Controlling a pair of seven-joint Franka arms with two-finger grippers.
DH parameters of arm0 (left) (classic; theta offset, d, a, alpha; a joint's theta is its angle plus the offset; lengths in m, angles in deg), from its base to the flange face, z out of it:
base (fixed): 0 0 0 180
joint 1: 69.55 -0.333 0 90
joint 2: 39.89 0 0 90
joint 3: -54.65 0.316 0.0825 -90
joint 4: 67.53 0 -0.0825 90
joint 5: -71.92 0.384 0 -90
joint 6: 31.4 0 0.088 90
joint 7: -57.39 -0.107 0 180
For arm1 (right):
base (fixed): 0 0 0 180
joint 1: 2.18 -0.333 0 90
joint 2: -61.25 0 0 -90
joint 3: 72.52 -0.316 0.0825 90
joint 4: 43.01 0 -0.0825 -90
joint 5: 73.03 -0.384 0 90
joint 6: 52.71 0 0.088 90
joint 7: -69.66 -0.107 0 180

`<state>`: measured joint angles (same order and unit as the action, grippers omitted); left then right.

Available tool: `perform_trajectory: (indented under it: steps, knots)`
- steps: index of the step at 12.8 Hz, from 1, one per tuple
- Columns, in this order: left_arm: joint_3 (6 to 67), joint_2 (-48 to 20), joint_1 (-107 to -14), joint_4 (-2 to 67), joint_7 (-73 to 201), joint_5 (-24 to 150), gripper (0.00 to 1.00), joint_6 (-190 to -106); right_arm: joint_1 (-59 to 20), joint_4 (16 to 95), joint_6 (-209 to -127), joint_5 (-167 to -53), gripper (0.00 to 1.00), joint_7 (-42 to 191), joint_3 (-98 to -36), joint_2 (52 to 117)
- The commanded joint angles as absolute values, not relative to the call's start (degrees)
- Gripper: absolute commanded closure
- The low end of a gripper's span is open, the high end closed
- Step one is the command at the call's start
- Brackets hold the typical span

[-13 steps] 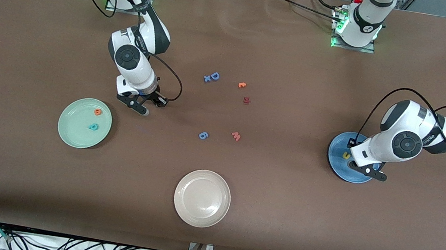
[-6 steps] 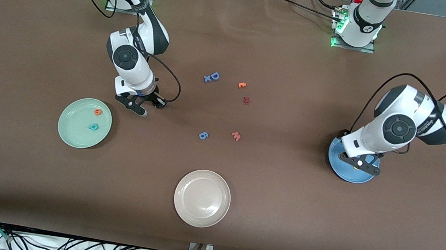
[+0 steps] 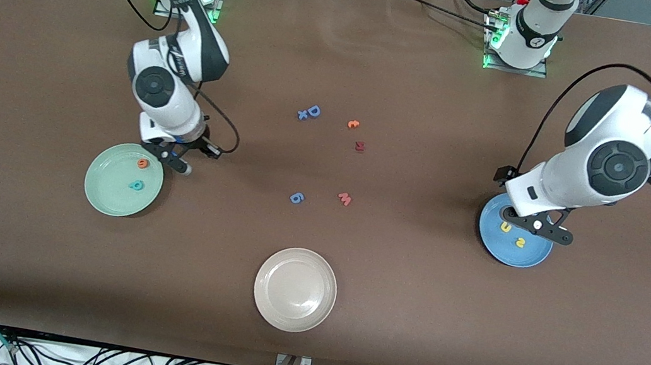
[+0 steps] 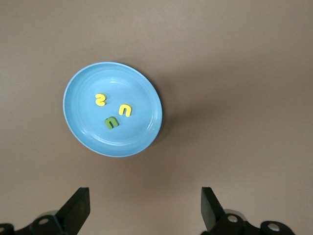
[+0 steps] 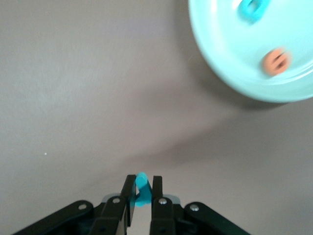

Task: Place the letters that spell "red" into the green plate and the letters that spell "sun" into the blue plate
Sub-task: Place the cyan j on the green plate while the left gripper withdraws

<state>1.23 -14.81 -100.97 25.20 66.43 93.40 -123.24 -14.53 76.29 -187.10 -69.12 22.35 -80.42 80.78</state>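
While your right pincer (image 5: 142,192) pinches the r (image 5: 141,191) short of the green plate (image 3: 107,193), at its 1 o'clock rim, dropping now misses; left pincer (image 4: 144,213) gapes empty.

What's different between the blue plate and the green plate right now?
The blue plate holds three small letters, two yellow and one olive-green; the green plate holds two, one orange and one teal. The blue plate lies at the left arm's end of the table, under the open, empty left gripper; the green plate lies at the right arm's end, where the right gripper pinches a teal letter beside its rim. Both are round, rimmed and alike in size.
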Motion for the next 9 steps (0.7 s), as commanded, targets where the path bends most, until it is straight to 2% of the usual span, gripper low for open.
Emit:
perform_trajectory:
  steps: [1,4,6,7,9]
  knots:
    - [-3.51,-15.19,-104.43,19.32,66.27,90.56,0.00,-118.33,-9.23,74.59,-181.57,-68.81,0.99,30.69,-80.96,78.22]
    - [-3.98,-15.55,-105.94,15.62,65.57,90.29,0.00,-116.31,-3.08,74.50,-180.59,-69.08,0.99,42.65,-80.87,77.68]
    - [-1.44,-18.88,-105.16,15.26,65.39,90.20,0.00,-116.39,0.87,74.50,-180.59,-68.99,0.99,49.42,-80.78,77.86]
    - [0.92,-21.06,-104.28,15.17,65.22,88.38,0.00,-116.57,2.64,74.50,-180.68,-68.99,0.99,52.76,-80.78,78.21]
    - [12.05,-24.85,-96.93,15.26,65.13,81.71,0.00,-116.66,4.84,74.41,-181.12,-68.64,0.99,57.17,-80.52,78.91]
